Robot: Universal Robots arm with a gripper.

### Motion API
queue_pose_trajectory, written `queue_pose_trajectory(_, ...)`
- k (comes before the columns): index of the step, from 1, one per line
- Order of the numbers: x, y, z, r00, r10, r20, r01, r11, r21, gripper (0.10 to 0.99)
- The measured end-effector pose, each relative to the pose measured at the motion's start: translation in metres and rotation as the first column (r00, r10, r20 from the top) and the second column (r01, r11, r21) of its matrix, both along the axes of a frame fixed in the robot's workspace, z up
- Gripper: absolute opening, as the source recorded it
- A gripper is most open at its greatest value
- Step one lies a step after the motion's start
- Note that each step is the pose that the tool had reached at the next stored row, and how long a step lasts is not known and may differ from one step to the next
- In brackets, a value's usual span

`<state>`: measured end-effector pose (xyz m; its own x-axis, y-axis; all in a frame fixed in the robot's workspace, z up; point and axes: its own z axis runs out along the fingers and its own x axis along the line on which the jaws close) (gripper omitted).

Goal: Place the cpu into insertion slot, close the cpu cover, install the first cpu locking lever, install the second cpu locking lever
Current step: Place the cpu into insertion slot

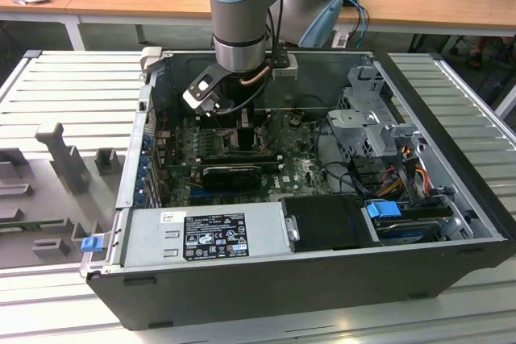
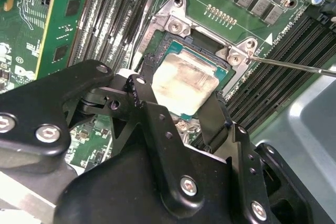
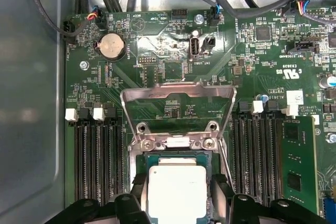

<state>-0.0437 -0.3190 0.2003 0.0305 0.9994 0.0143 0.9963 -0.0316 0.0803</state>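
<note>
1. Pale silvery metal marks the cpu (image 3: 176,190), which we see lying flat in the insertion slot (image 3: 176,144), inside its silvery rim.
2. We find the gripper (image 2: 176,103) directly over it, its black fingers (image 2: 137,95) open on two opposite sides of the chip, not gripping it.
3. The cpu cover (image 3: 177,92) stands swung open beyond the hinge, its cut-out showing green motherboard (image 3: 157,56).
4. A thin locking lever (image 2: 294,65) angles out from the slot's corner across the black memory slots (image 2: 273,87).
5. In the exterior view, we see the arm (image 1: 238,6) reaching down into the open computer case (image 1: 322,279).
</note>
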Motion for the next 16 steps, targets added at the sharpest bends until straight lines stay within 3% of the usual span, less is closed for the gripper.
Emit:
queue_pose_trajectory(3, 0.0000, -0.0002, 0.0000, 1.0000, 0.000, 0.0000, 0.000, 1.0000, -0.010, 0.604)
queue_pose_trajectory(8, 0.0000, -0.0002, 0.0004, 1.0000, 0.000, -0.0002, 0.000, 0.9999, -0.010, 0.604)
queue_pose_trajectory(16, 0.0000, -0.0002, 0.0113, 1.0000, 0.000, -0.0017, 0.000, 0.9999, -0.010, 0.604)
